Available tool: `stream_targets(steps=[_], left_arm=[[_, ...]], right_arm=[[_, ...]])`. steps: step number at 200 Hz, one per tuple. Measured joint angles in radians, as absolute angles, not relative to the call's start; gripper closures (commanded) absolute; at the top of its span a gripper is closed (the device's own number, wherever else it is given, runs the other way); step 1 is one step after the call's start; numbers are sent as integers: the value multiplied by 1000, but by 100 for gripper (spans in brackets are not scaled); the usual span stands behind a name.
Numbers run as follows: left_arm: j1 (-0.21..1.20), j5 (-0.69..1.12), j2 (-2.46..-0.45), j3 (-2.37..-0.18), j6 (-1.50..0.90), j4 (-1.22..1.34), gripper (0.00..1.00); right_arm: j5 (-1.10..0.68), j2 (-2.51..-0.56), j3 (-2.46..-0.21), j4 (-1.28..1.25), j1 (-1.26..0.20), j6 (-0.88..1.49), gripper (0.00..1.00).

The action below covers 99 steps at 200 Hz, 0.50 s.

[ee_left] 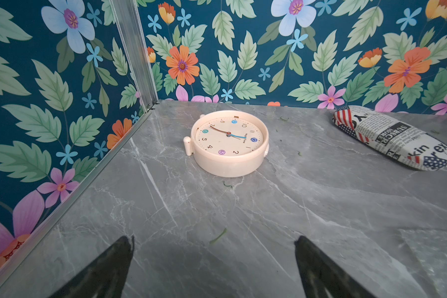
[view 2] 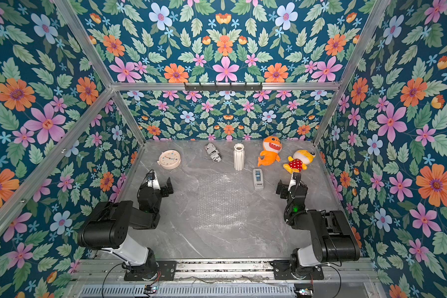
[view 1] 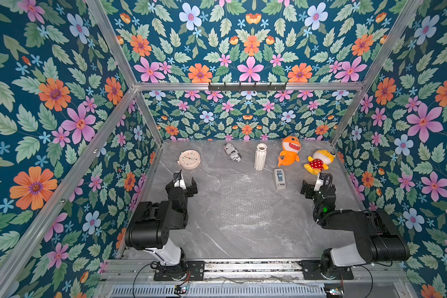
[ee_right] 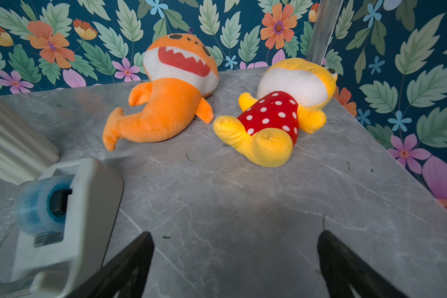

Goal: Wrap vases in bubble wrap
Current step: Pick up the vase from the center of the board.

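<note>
1. Reads as the opening step: nothing gripped and nothing wrapped yet.
2. Shows the vase point(view 1: 260, 157) upright toward the back of the tabletop point(view 1: 243, 240), just beyond the far edge of the bubble wrap point(view 1: 244, 201) and seemingly not touching it. Places it between a newsprint-patterned pouch point(view 1: 232, 152) and an orange shark plush point(view 1: 289, 152) in both top views.
3. Shows the bubble wrap spread flat in the middle of the tabletop, between the two arms, with nothing on it.
4. Finds the left pincer point(view 1: 186, 180) spread wide and empty, low over bare stone beside the sheet's left side and aimed at a cream clock point(ee_left: 229, 142) lying face up.
5. Finds the right pincer point(view 1: 312, 184) spread wide and empty too, near a grey tape dispenser point(view 1: 279, 179) and facing a yellow plush point(ee_right: 274, 123). Catches only a sliver of the vase's ribbed wall in the right wrist view.
6. Probably calls next for a reach to the vase, a hold around the ribbed body below the neck, and a lay-down across one end of the sheet, ready for rolling.
7. Demands care on that reach: looks tall, slim and likely easy to topple, with the dispenser near the right arm's path.
8. Leaves the tape for last, judging by the layout, to hold the roll closed.
</note>
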<state>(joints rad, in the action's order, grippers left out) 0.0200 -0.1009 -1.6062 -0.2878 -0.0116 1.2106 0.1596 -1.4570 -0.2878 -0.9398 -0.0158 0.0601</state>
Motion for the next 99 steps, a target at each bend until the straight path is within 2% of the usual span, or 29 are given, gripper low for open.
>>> stream_targets(steps=[60,81,99], left_arm=[[26,-121,-1564,-290,-9,1171,0],[57,-200,-1382,-368,-36,968,0],[83,-237,-1227,-443,-106,812,0]], right_arm=[[128,-1425,-217,-1004,-19,41,1],[107,-1257,-162,-965,-22,30,1],[120,-1016,-256,-723,-22,32,1]])
